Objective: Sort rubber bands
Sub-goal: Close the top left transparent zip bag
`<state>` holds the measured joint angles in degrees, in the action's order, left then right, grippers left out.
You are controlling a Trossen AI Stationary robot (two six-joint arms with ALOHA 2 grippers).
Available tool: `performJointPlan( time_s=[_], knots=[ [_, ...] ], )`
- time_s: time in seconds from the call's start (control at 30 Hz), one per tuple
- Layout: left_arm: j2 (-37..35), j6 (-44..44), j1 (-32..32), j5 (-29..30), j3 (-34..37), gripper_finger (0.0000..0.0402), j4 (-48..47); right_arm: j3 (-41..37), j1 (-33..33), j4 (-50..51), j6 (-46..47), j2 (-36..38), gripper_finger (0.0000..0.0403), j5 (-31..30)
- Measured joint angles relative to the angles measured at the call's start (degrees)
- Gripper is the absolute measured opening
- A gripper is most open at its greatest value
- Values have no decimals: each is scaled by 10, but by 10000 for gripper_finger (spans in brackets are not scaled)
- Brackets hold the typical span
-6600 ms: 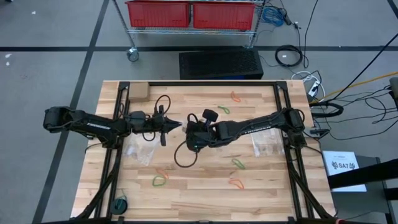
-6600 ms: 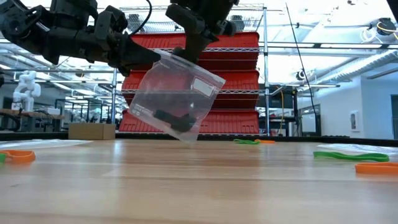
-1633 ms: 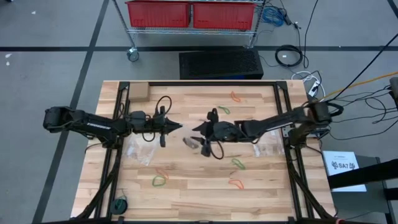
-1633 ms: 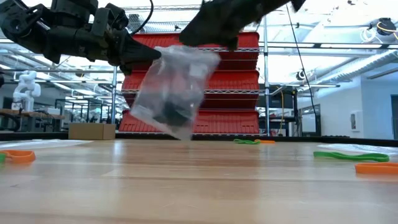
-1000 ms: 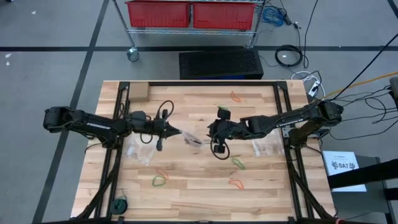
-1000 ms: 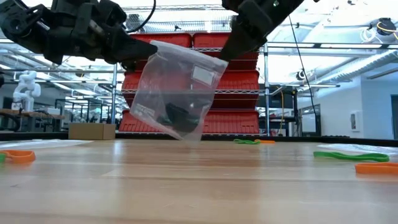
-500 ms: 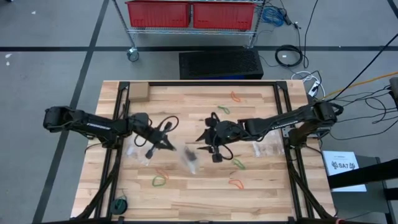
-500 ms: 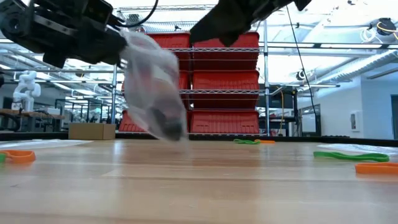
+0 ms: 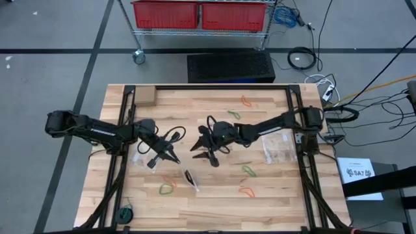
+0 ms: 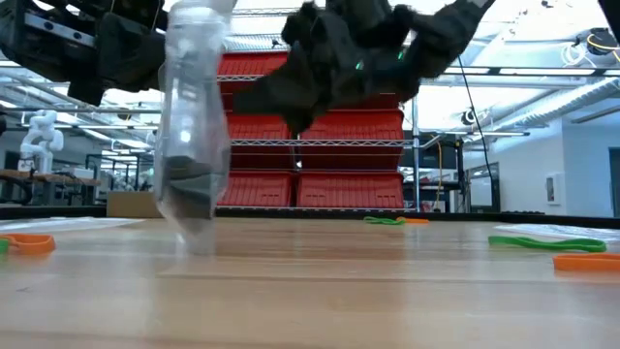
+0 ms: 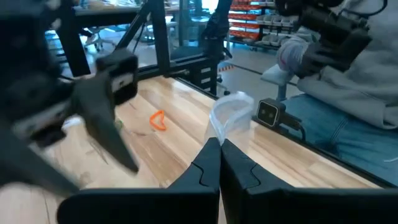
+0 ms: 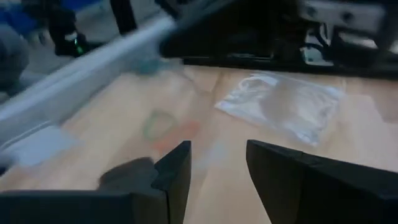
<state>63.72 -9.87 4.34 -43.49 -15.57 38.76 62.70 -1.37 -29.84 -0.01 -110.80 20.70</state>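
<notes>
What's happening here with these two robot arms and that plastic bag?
The left gripper is pinched shut on a clear zip bag with something dark inside, holding it upright so its lower end is at the wooden table. The right gripper hangs open just beside it, holding nothing. Loose rubber bands, a green one and an orange one, lie on the table, and more clear bags wait near the edges.

The table (image 9: 208, 195) is pale wood with darker plank streaks. On it lie green rubber bands (image 9: 167, 190) and orange-red ones (image 9: 246, 192). A clear bag (image 10: 194, 126) holds something black. Behind the table stand red bins (image 9: 166, 13) on a silver rack. Both arms are black.
</notes>
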Motion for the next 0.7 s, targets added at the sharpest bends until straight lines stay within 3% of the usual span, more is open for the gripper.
performJointPlan(
  time_s=[0.13, 0.2, 0.47, 0.6, 0.7],
  knots=[
    [0, 1, 0, 13, 0, 0, -2, 0, -15, 14, 50, -13, 146, -8],
    [0, 3, 0, 45, 0, 0, -5, 0, -14, 75, 57, -2, 146, -41],
    [0, 5, 8, 247, 0, 0, -52, 0, 36, 337, 43, 83, 146, -272],
    [0, 35, 16, 385, 0, 4, -53, 0, 54, 392, 58, 114, 146, -325],
    [0, 65, 21, 418, 0, 24, -53, 0, 64, 412, 67, 125, 146, -343]
  ],
)
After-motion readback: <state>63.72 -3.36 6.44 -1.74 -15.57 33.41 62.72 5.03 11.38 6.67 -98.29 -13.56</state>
